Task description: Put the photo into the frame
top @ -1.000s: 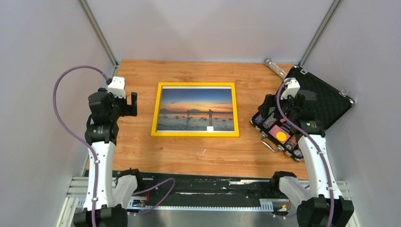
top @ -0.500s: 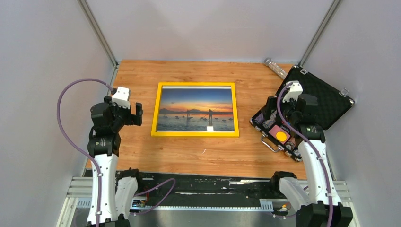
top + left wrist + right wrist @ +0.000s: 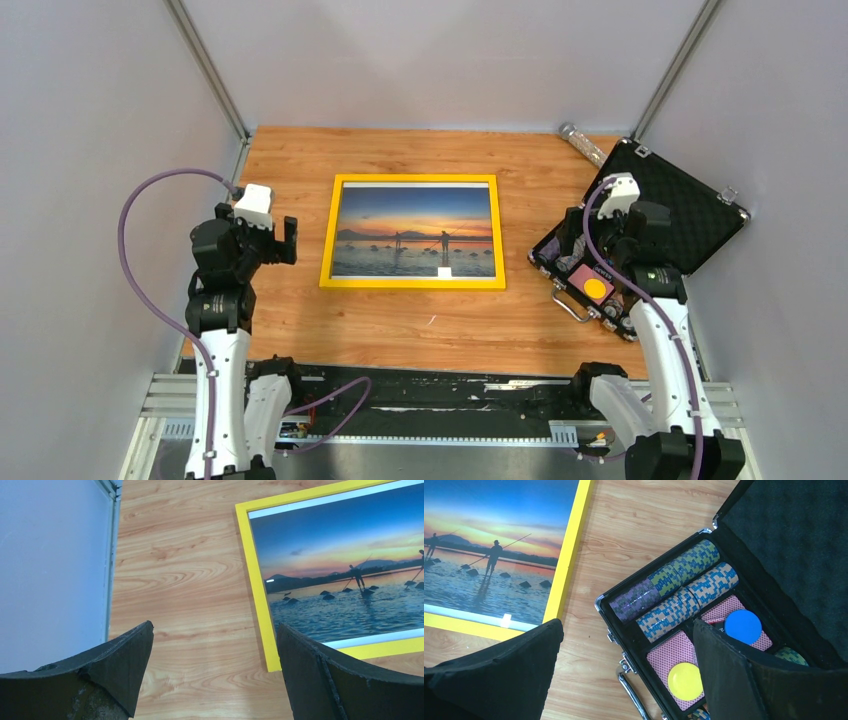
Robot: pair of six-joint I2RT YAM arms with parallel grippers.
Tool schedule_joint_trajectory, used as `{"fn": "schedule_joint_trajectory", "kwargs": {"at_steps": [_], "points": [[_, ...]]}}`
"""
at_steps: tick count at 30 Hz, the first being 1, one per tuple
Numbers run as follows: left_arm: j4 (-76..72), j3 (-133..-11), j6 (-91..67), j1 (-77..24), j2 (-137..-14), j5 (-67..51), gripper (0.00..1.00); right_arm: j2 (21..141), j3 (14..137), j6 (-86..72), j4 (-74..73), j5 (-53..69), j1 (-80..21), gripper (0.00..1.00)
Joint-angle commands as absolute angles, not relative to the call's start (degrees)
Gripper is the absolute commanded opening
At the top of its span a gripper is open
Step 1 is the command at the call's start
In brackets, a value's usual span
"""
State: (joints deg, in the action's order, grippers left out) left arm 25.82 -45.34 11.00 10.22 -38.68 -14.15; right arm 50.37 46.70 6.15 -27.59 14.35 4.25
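**Left tool.** The left tool [image 3: 215,635] is hanging released, jaws standing wide and gripping nothing, over bare worktop [image 3: 185,595].

**Task items.** The frame [image 3: 256,595] is lying flat just ahead and to the right of this tool, with its yellow left rail running close past the right fingertip. The photo [image 3: 350,570] is lying face up within the rails, showing a thin white margin along its far and near edges. From these views it is not clear whether the print is fully seated or only resting on top. A small white mark near its lower edge cannot be identified.

**Handling.**
- The photo is judged to be a light, glossy, flexible sheet that is slippery and easily creased. Any hold is best taken at the white margin or a corner.
- The frame is judged light but stiff. A pinch across one rail from the outer edge looks the soundest hold.

**Right tool.** The right tool [image 3: 626,630] is likewise hanging released and empty. The frame's right rail is lying to its left. An open black case [image 3: 784,535] of poker chips [image 3: 674,592] is sitting to its right, close enough to be fouling a sideways reach.
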Motion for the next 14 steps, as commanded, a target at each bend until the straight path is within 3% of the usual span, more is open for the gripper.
{"fn": "schedule_joint_trajectory", "kwargs": {"at_steps": [1,14], "points": [[23.50,-44.98,12.73,10.66,-37.98,-11.76,1.00,48.62,46.41,7.82,-24.94,13.14,4.57,1.00],[23.46,-44.74,12.91,10.64,-38.40,-12.33,1.00,47.80,46.40,7.76,-24.80,13.75,4.57,1.00]]}}
